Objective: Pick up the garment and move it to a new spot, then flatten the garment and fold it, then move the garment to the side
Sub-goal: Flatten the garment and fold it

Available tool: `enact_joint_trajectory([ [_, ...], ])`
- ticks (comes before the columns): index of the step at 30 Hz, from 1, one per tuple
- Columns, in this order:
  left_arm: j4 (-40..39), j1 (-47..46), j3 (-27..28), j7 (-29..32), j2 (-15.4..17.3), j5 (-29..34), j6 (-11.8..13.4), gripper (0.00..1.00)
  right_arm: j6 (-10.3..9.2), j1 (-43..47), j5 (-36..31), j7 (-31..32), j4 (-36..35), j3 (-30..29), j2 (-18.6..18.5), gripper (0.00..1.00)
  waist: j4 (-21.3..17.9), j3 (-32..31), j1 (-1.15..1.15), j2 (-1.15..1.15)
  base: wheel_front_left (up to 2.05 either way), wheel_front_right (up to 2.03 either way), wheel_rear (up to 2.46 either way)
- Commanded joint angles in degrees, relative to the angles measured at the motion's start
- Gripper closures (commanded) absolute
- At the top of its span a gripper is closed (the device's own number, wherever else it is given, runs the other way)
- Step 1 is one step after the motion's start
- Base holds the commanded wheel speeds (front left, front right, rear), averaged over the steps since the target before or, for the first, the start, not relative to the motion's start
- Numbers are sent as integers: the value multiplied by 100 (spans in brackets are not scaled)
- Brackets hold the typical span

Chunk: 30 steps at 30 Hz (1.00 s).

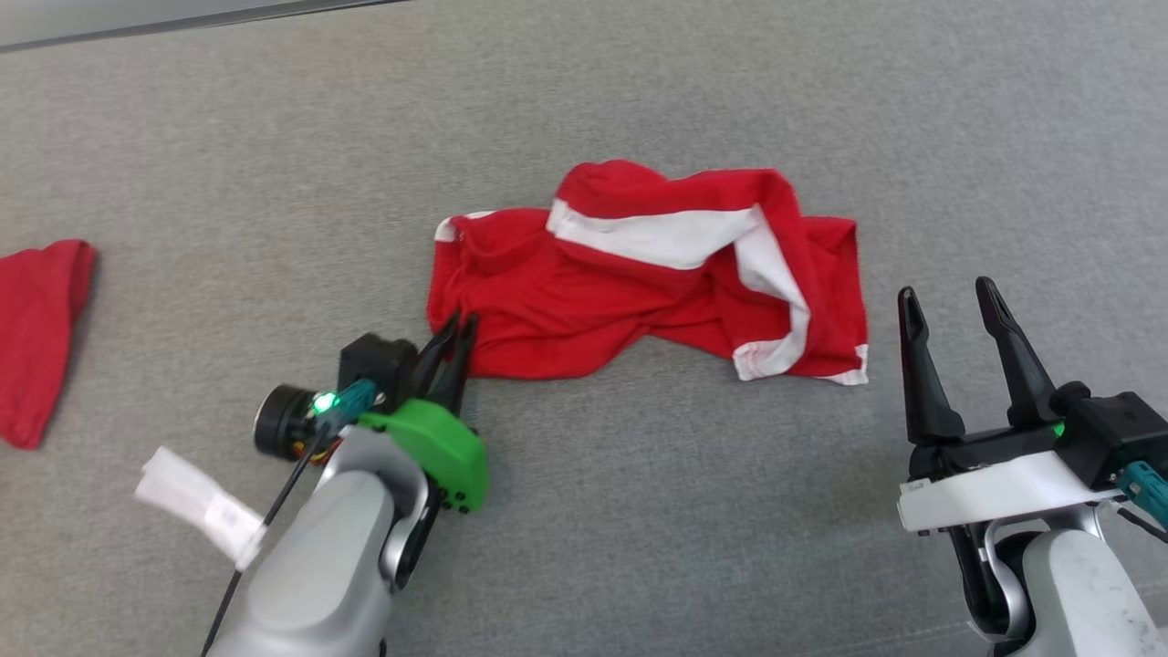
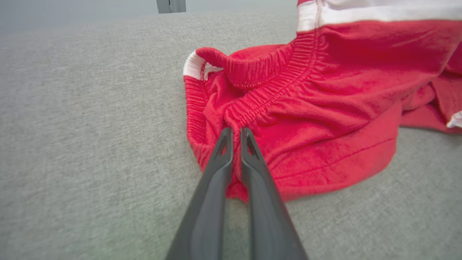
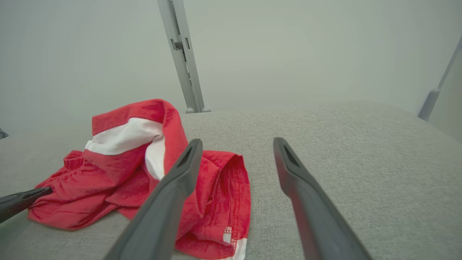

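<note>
Garment (image 1: 639, 283) — red shorts with broad white bands and a gathered elastic waistband. It lay crumpled and partly folded over itself at the middle of the grey cloth surface (image 1: 639, 511), with the waistband end towards the robot's left and the white-edged hem towards its right. Left gripper (image 2: 236, 131): fingers pinched narrow on a fold of the waistband at the garment's near left corner. Right gripper (image 1: 946, 290) — fingers spread wide, holding nothing, near the right hem but apart from it. A second red cloth (image 1: 36, 338) lay well apart at far left.
</note>
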Motion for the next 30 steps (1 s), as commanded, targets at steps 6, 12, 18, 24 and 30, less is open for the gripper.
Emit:
enact_joint_trajectory([
  [6, -1018, 1015, 331, 132, 467, -233, 555, 100, -8, 173, -27, 141, -116, -72, -105, 0, 550, -303, 0, 0, 0, 0, 0],
  [12, -2026, 1848, 386, 380, 606, -405, 845, 100, -8, 308, -13, 265, -214, -90, -129, 0, 749, -463, 0, 0, 0, 0, 0],
  [18, -2560, 2145, 385, 116, 489, -448, 946, 0, -8, 408, -38, 363, -301, -44, -117, 0, 755, -647, 0, 0, 0, 0, 0],
  [24, -3035, 2093, 753, -355, 545, -141, 1169, 0, -8, 538, -93, 433, -402, -28, -120, 0, 707, -848, 0, 0, 0, 0, 0],
  [30, -3161, 2213, 1158, -395, 800, 69, 1203, 0, -8, 706, -136, 536, -495, -18, -76, 0, 680, -1012, 0, 0, 0, 0, 0],
])
